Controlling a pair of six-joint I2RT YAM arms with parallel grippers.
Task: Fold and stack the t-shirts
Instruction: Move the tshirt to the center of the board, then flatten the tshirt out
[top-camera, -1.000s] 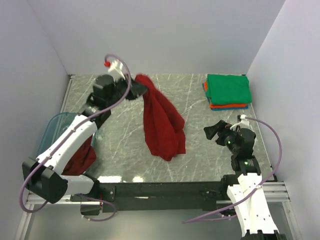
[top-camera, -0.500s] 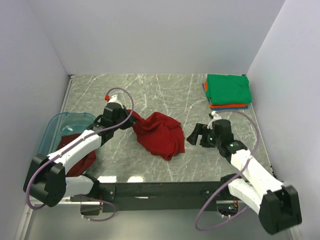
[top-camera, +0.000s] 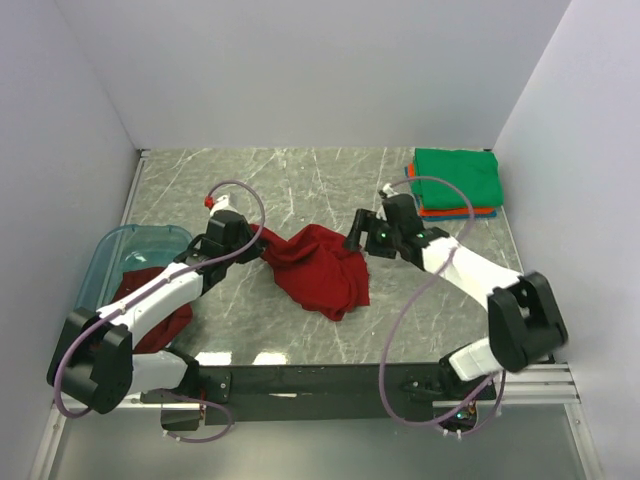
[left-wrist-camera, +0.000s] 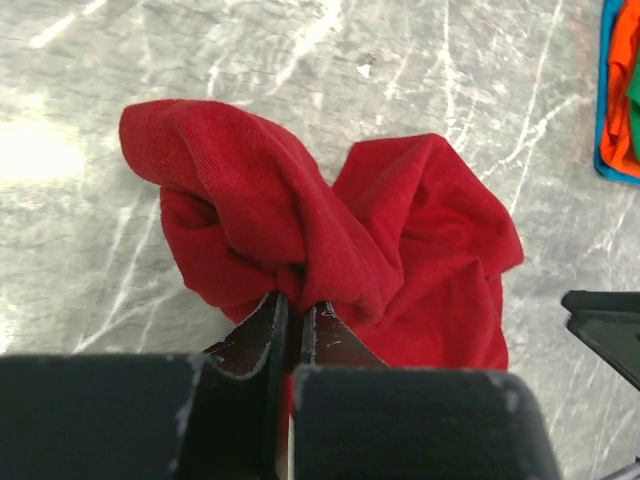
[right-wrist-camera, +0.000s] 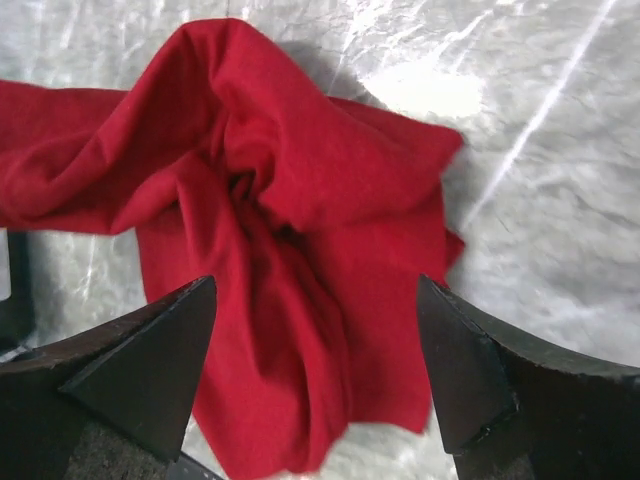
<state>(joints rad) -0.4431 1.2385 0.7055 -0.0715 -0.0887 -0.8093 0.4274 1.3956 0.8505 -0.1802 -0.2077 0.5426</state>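
Observation:
A bright red t-shirt (top-camera: 322, 268) lies crumpled in the middle of the table. My left gripper (top-camera: 262, 250) is shut on a bunched fold at its left side, and the left wrist view shows the cloth (left-wrist-camera: 400, 220) pinched between the closed jaws (left-wrist-camera: 295, 306). Over the shirt's upper right edge hangs my right gripper (top-camera: 358, 236). In the right wrist view its jaws (right-wrist-camera: 317, 300) stand wide open with the red cloth (right-wrist-camera: 290, 190) below them, gripping nothing. A darker maroon t-shirt (top-camera: 162, 318) spills from the tub. Folded t-shirts (top-camera: 456, 178) are stacked at the back right, green on top.
A translucent blue tub (top-camera: 112, 252) stands at the table's left edge beside the left arm. White walls close in the table at the back and on both sides. The folded stack (left-wrist-camera: 622, 90) shows at the right edge of the left wrist view.
The left gripper has brought the red t-shirt down from a high hanging hold at the back onto the table. The right arm has reached from the near right in over the shirt.

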